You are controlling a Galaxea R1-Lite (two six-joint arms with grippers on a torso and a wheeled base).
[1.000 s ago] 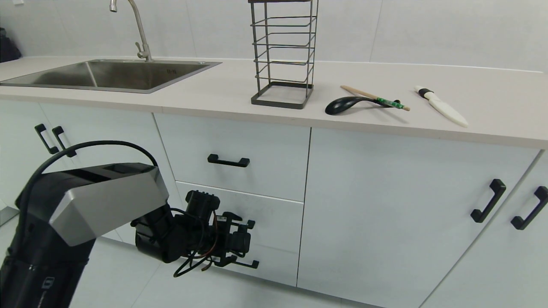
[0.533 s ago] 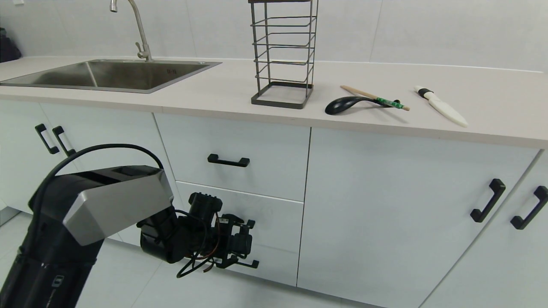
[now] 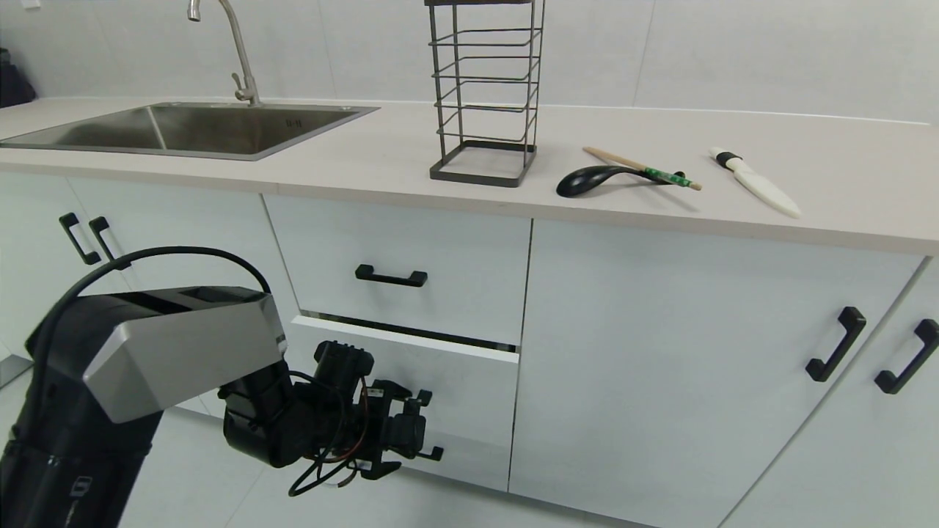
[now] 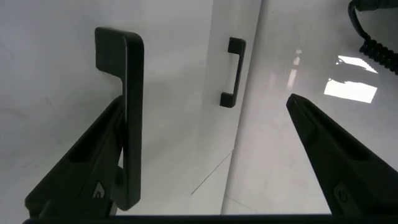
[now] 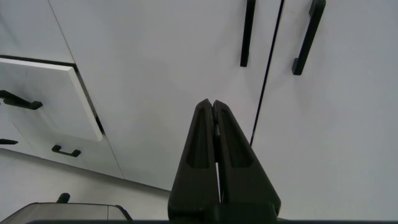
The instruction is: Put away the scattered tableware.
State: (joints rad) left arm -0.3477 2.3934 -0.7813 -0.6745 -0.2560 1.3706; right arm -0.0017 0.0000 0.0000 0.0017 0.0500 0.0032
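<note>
The sink [image 3: 220, 125] is brushed steel, the tap [image 3: 240, 51] polished metal. The rack [image 3: 477, 179] is matt dark wire on a smooth, matt counter [image 3: 352, 161]. The spoon [image 3: 587, 180] is glossy black, the chopsticks [image 3: 620, 160] wood with a green pattern at one end, the knife [image 3: 759, 185] white, possibly plastic. The handle [image 4: 129, 118] is matt black.

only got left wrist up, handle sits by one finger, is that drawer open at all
Observer: Yes. The lower drawer is ajar, with a dark gap along its top edge.
Operator: where's the tableware
Observer: On the counter, right of the rack: spoon, chopsticks, knife.
Operator: and the right arm
Observer: The right fingers are shut and empty, facing the cabinet doors.
</note>
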